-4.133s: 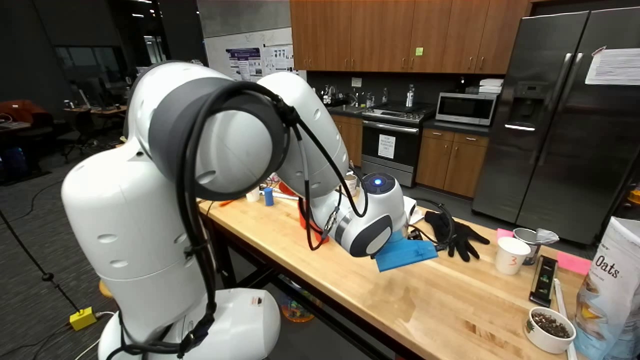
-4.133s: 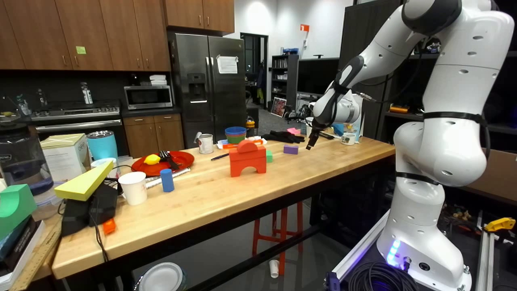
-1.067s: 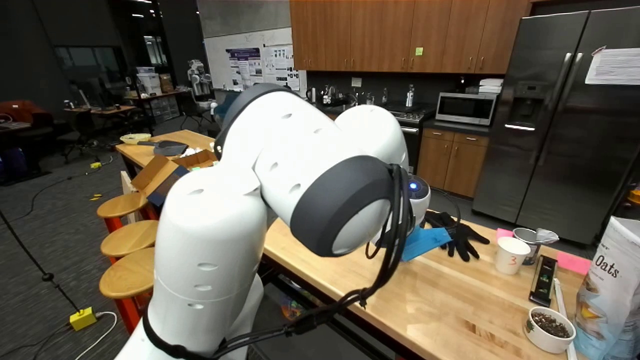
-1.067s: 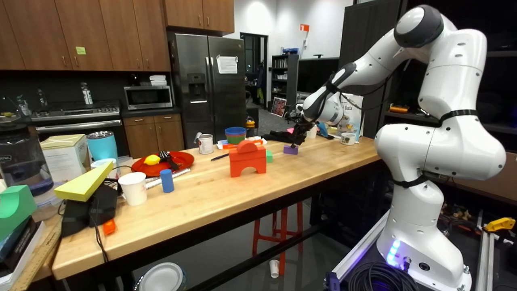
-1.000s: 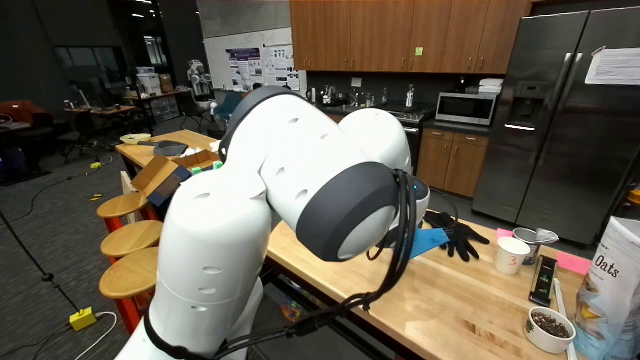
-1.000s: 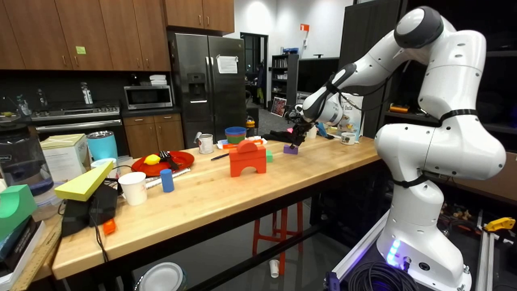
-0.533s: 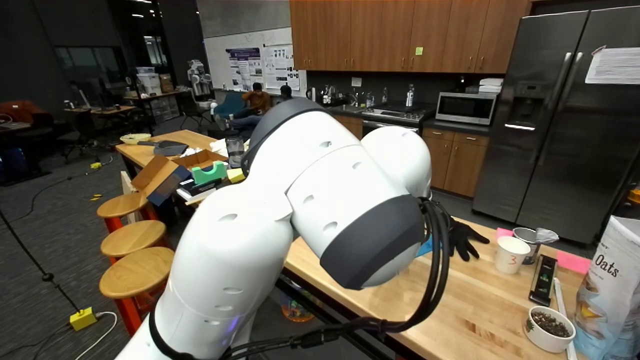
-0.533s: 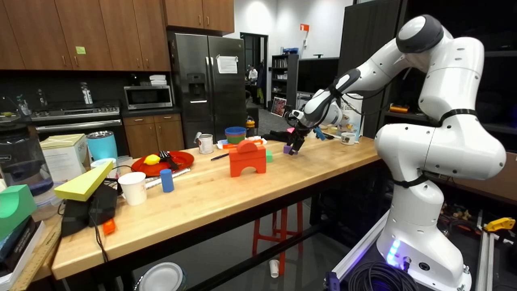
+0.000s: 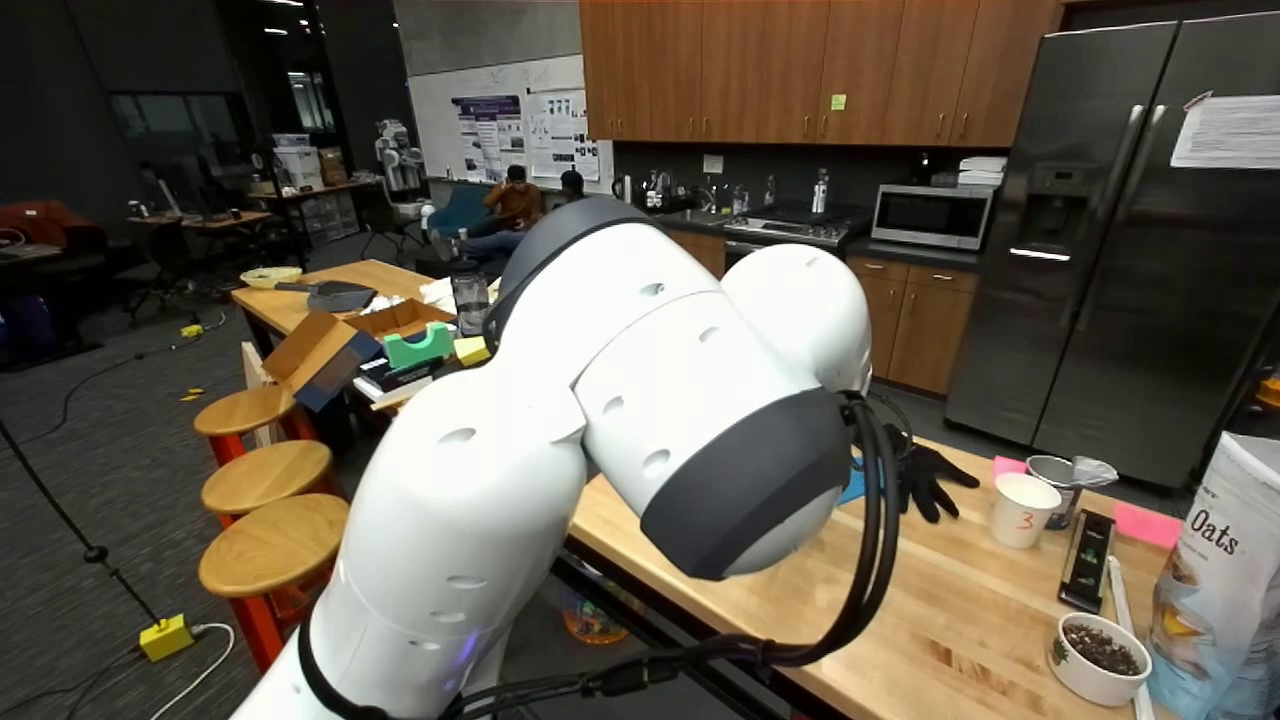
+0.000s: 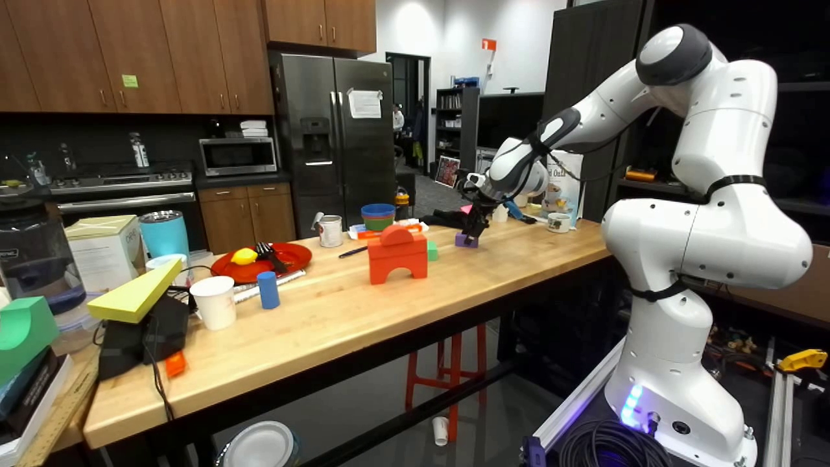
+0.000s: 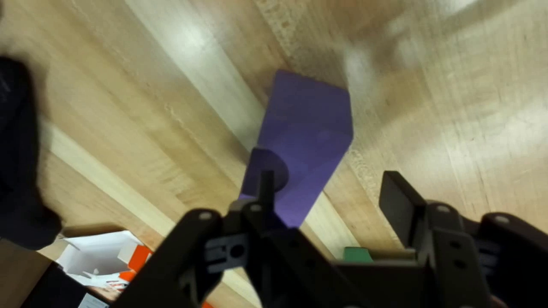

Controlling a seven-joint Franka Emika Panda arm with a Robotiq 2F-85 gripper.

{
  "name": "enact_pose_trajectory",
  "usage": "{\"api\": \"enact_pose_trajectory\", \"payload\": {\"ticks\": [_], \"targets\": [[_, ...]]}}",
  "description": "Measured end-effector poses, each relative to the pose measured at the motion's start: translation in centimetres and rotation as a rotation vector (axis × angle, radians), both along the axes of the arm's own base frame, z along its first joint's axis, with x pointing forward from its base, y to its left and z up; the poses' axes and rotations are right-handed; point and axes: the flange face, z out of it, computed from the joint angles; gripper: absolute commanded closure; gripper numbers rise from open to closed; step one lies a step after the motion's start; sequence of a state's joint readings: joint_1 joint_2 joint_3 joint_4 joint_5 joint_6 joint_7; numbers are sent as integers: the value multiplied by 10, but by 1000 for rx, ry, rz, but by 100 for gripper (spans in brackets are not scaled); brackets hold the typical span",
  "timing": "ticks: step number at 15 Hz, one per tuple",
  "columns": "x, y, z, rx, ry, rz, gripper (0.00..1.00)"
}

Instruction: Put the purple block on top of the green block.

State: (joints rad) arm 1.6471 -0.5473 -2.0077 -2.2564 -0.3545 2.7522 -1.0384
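best to pinch the purple block (image 11: 310,113), likely light, stiff and slightly slick, mid-length across its long sides with the parted, empty claw (image 11: 329,186).

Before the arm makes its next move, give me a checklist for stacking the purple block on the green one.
1. Gripper open: ok, the jaws stand apart in the wrist view.
2. Purple block centred between the jaws: not ok; one jaw overlaps it in that view, the other stands off to the side.
3. Overlapping jaw not touching the purple block: cannot tell.
4. Green block bare on top: ok as far as it shows in an exterior view.
5. Room around the green block: cannot tell; the red arch partly hides it there.
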Motion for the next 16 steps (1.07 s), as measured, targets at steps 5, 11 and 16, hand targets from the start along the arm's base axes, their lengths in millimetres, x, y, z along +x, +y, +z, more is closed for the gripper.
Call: {"api": "enact_pose_trajectory", "payload": {"ticks": [5,11,16], "targets": [[6,-7,6,-19,2,-8,97],[10,-8,7,-26,-8,10,95],[10,-18,28,-78,-124,27,95]]}}
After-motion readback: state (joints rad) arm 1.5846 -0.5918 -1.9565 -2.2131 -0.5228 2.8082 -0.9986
